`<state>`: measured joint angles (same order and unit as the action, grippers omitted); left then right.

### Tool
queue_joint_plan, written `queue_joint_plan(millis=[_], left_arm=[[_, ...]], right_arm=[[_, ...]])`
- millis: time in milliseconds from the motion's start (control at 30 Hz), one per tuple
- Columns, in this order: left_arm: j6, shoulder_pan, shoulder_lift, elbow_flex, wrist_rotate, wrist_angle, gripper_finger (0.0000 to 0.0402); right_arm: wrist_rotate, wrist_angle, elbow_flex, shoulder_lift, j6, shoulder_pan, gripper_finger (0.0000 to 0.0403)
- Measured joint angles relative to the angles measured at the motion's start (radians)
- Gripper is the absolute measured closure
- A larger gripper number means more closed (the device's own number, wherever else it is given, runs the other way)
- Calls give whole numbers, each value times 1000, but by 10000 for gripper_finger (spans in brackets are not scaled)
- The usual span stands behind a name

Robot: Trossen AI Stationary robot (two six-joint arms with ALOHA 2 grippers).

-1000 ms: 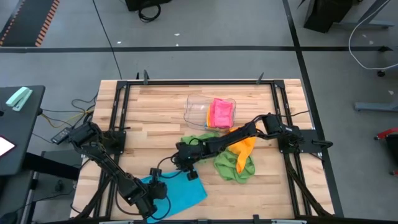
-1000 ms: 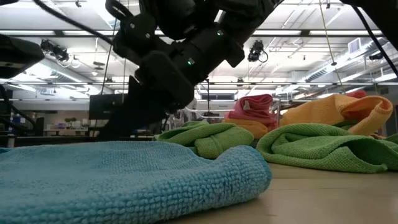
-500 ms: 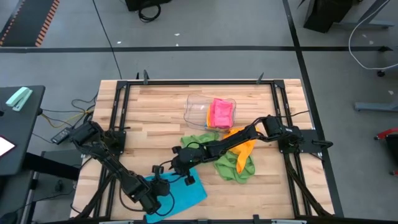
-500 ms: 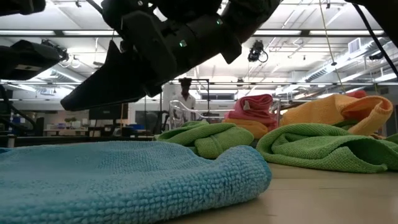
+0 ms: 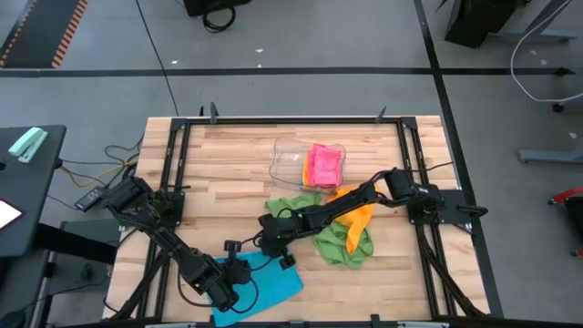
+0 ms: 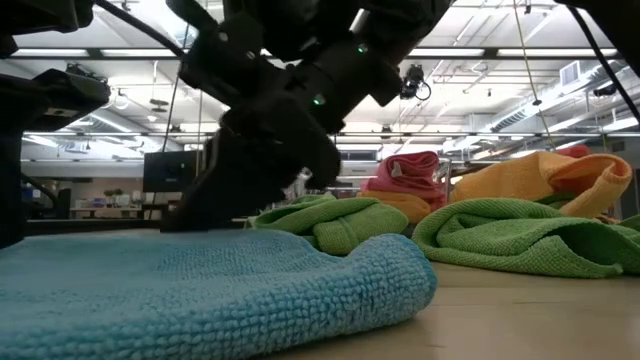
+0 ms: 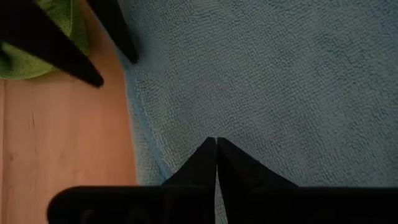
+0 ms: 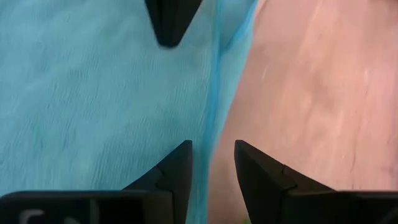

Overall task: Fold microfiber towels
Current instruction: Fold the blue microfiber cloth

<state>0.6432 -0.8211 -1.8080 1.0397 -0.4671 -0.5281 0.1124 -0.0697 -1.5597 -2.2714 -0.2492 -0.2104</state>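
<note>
- Lying flat at the front of the wooden desk (image 5: 219,173), the blue towel (image 5: 264,281) has both tools over it; the green towels (image 5: 342,241) sit bunched just behind and to the right of it, with an orange towel (image 5: 357,211) partly on top of them.
- A clear plastic tray (image 5: 290,162) stands farther back on the desk and holds a folded pink towel (image 5: 325,165).
- The right arm stretches across the green and orange towels, covering part of them in the high view.
- The right tool (image 8: 211,163) points down at the blue towel's edge, its fingers a little apart with the hem between them; whether they pinch it I cannot tell.
- The left tool (image 7: 216,163) is over the blue towel near the desk's front edge, its fingers pressed together with nothing between them, tips on or just above the pile.
- The left arm reaches in from the desk's left side, bent low.
- A black metal frame (image 5: 291,119) borders the desk; grey floor surrounds it, and the low view shows a lit hall with ceiling lamps behind.
</note>
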Motion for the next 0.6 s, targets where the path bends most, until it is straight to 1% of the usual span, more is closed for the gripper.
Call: queue_joint_plan(millis=[133, 200, 367, 500, 533, 600], left_arm=[[0, 0, 0, 0, 0, 0, 376], [0, 0, 0, 0, 0, 2, 382], [-1, 0, 0, 0, 0, 5, 393], [-4, 0, 4, 0, 0, 33, 386], [-14, 0, 8, 0, 0, 50, 382], [-55, 1, 16, 1, 0, 90, 378]], right_arm=[[-11, -98, 0, 32, 1, 10, 274], [-12, -108, -2, 35, -1, 15, 274], [-106, -122, 0, 42, -2, 11, 274], [-107, -166, -3, 71, -5, 18, 274], [-104, -204, -2, 76, -6, 19, 274], [-96, -221, -1, 77, -9, 21, 274]])
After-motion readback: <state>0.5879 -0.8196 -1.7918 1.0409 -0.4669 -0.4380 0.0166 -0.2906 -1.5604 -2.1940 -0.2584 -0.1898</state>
